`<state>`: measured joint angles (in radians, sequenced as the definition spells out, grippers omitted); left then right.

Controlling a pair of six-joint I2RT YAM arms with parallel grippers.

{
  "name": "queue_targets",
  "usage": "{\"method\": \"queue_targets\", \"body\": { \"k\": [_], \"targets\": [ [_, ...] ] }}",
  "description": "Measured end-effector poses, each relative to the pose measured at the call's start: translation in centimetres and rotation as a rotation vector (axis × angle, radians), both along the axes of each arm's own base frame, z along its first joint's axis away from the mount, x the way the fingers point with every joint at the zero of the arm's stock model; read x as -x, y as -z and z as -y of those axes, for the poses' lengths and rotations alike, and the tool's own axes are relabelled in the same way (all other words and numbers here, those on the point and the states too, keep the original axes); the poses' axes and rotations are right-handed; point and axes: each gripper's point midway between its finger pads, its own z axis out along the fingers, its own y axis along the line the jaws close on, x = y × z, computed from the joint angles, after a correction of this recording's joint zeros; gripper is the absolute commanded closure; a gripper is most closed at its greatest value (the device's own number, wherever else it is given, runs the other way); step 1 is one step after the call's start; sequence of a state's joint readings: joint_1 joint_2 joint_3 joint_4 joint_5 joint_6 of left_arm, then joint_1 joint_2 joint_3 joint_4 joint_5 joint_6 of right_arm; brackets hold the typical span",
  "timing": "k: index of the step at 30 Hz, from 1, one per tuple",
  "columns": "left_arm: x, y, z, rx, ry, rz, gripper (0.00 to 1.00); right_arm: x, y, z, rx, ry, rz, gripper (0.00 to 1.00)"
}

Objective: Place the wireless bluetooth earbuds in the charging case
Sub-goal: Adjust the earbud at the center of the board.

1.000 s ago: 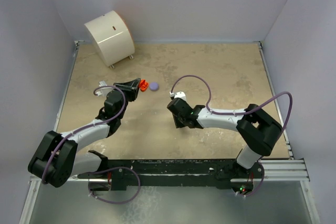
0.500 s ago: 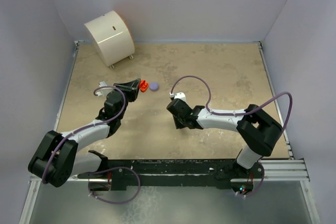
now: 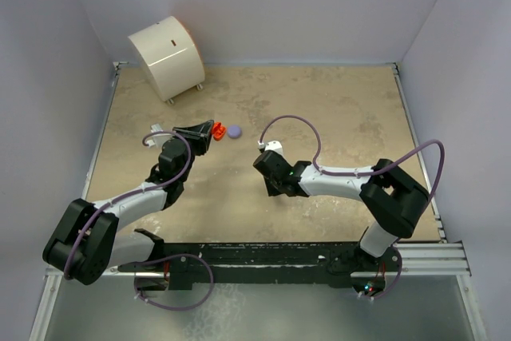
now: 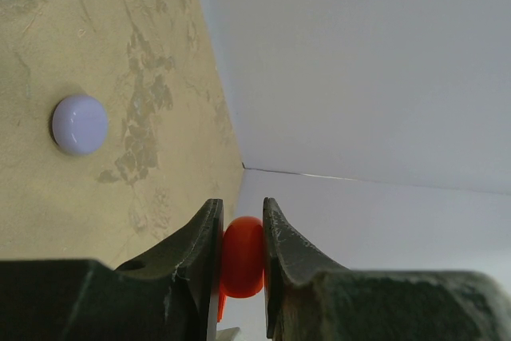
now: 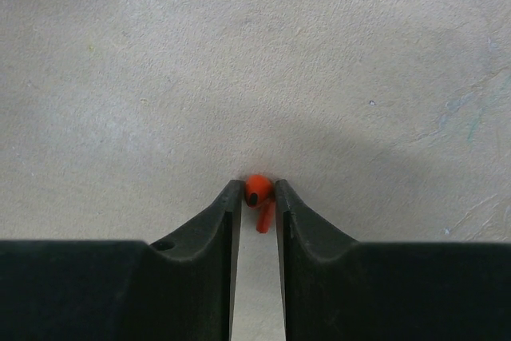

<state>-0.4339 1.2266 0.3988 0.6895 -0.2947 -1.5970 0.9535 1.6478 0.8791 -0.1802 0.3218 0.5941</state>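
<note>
My left gripper (image 3: 209, 131) (image 4: 241, 204) is shut on a round red-orange charging case (image 4: 242, 257) and holds it above the table; the case also shows in the top view (image 3: 216, 130). A closed lilac round case (image 3: 234, 131) (image 4: 80, 124) lies on the table just right of it. My right gripper (image 3: 273, 188) (image 5: 255, 196) points down at the table, shut on a tiny red-orange stemmed earbud (image 5: 257, 188), its head between the fingertips. The arm hides this earbud in the top view. The other earbuds are out of view.
A large white drum-shaped object (image 3: 168, 56) stands at the back left corner. Pale walls close the table (image 3: 335, 109) on the left, back and right. The arms' base rail (image 3: 263, 259) runs along the near edge.
The right wrist has shifted very slightly to the left. The left arm and the red-orange case have not moved.
</note>
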Motion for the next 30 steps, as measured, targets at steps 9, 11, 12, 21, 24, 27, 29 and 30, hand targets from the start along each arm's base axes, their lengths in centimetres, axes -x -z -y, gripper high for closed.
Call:
{"method": "queue_targets", "body": {
  "k": [9,11,12,21,24,27,29,30],
  "targets": [
    [0.0,0.0,0.0,0.0,0.0,0.0,1.0,0.04,0.02,-0.1,-0.002,-0.003,-0.001,0.71],
    [0.0,0.0,0.0,0.0,0.0,0.0,1.0,0.05,0.03,-0.13,-0.002,-0.004,0.0,0.71],
    [0.0,0.0,0.0,0.0,0.0,0.0,1.0,0.05,0.03,-0.13,-0.003,-0.004,0.0,0.71],
    [-0.02,0.08,0.02,-0.001,0.0,-0.002,1.0,-0.01,0.08,-0.16,-0.006,-0.001,0.004,0.71],
    [-0.02,0.11,0.03,-0.001,0.001,-0.002,1.0,-0.07,0.07,-0.23,-0.009,-0.001,0.006,0.71],
    [-0.02,0.12,0.02,-0.001,0.001,-0.002,1.0,-0.09,0.11,-0.24,-0.009,-0.001,0.006,0.7],
    [-0.02,0.13,0.03,-0.001,0.001,-0.002,1.0,-0.09,0.13,-0.26,-0.008,-0.001,0.006,0.7],
    [-0.03,0.13,0.03,-0.001,0.001,-0.003,1.0,-0.07,0.15,-0.27,-0.008,-0.002,0.005,0.7]
  ]
}}
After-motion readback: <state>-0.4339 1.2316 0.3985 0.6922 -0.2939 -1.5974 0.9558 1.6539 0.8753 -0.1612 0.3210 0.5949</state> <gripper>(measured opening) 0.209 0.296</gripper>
